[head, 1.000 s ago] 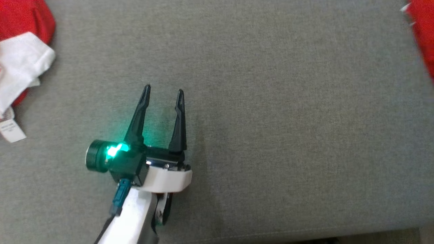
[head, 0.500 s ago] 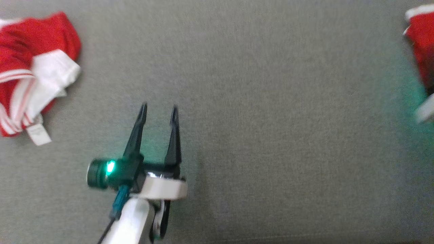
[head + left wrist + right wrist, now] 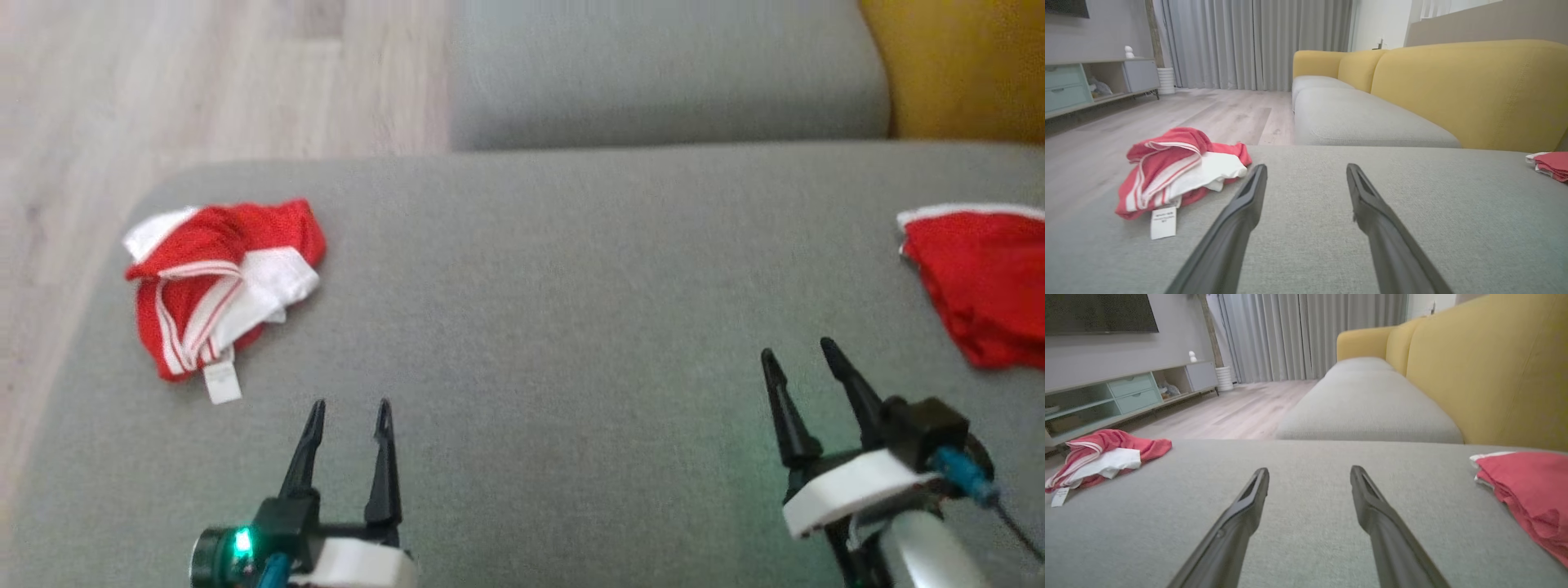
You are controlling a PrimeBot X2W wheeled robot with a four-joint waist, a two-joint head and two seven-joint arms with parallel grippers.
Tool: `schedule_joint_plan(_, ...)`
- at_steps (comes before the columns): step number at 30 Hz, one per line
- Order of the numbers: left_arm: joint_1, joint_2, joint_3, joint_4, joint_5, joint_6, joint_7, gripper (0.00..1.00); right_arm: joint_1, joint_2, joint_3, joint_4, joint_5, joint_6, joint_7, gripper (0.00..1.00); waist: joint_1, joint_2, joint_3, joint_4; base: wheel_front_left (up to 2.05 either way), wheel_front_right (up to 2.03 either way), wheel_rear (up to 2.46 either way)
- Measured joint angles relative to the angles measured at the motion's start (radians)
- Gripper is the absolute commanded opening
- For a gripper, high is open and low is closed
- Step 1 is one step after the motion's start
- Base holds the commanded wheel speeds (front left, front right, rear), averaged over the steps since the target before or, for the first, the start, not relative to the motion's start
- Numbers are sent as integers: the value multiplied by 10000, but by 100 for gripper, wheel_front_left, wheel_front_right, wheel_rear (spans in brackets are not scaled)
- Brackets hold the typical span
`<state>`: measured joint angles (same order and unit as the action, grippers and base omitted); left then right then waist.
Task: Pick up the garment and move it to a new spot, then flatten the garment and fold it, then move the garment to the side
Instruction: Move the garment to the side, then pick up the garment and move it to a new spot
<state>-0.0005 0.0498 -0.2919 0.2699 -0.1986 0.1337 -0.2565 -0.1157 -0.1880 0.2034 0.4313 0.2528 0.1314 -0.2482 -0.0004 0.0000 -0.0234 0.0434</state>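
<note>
Red-and-white garment (image 3: 214, 273) on grey cushion (image 3: 571, 327)

Looks along the right claw (image 3: 1309, 473), fingers (image 3: 1237, 526) spread wide with nothing between them, low over a grey seat (image 3: 1306, 547). Finds a folded red garment (image 3: 1527, 486) at the right edge, lying on the seat, white trim at its far corner, well apart from the claw. Finds a crumpled red-and-white heap (image 3: 1106, 457) at far left near the seat's edge, white tag (image 3: 1059, 497) poking out. Beyond: second grey seat (image 3: 1367, 408), yellow backrest (image 3: 1494, 375), wood floor (image 3: 1233, 412), grey curtains (image 3: 1310, 335), low cabinet (image 3: 1126, 396), dark screen (image 3: 1098, 312).
</note>
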Motion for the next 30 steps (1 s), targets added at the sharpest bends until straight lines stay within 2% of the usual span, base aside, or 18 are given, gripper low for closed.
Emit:
schedule_joint_plan(2,341,4,303,-82,163,-31,0,100,587,483,-435,-564,-621,2,-2,100,0,0,-472,114,0,0,0)
schedule_joint_plan(6,986,13,706,-291,267,-29,0,100,1581,851,-897,-1099,-876,0,-27,100,1,0,-898,203,0,0,0)
schedule_joint_plan(12,1677,23,1049,-518,435,-113,0,100,2365,991,-1241,-1306,-926,0,-27,100,3,0,-1200,223,0,0,0)
schedule_joint_plan(30,1756,23,1300,-583,754,-211,0,100,2520,1183,-1488,-1333,-984,0,-27,100,4,0,-1123,314,0,0,0)
